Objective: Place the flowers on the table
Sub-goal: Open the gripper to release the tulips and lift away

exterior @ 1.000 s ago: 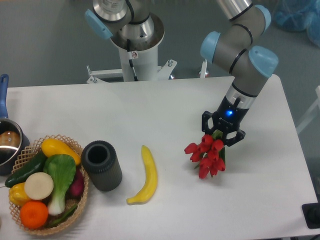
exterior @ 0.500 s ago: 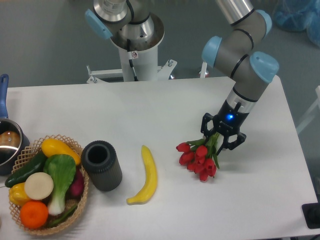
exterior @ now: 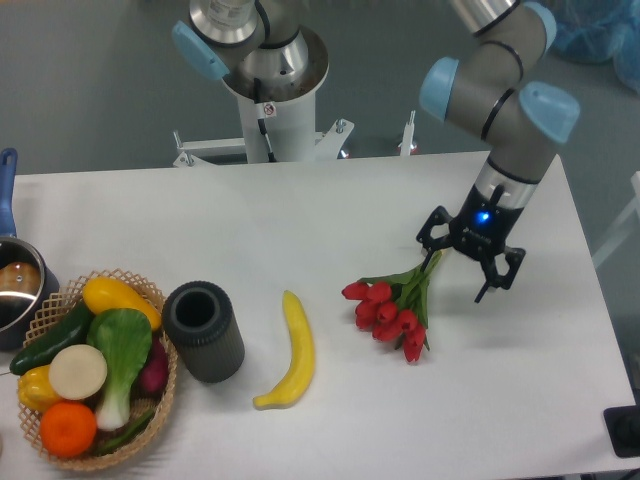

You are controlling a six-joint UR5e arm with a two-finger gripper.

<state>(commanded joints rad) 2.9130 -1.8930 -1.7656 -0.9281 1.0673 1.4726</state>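
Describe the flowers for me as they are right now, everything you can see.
The flowers are a bunch of red tulips with closed buds, green stems and leaves, artificial-looking. They lie flat on the white table, buds pointing toward the camera and the banana, stems running up and right toward the gripper. The gripper looks open, and the stem ends reach about to its fingers; contact is unclear.

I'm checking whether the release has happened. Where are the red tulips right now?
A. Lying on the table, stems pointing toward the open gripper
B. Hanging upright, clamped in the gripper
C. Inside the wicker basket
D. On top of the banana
A: the tulips lie flat on the table, stem ends by the spread-open gripper.
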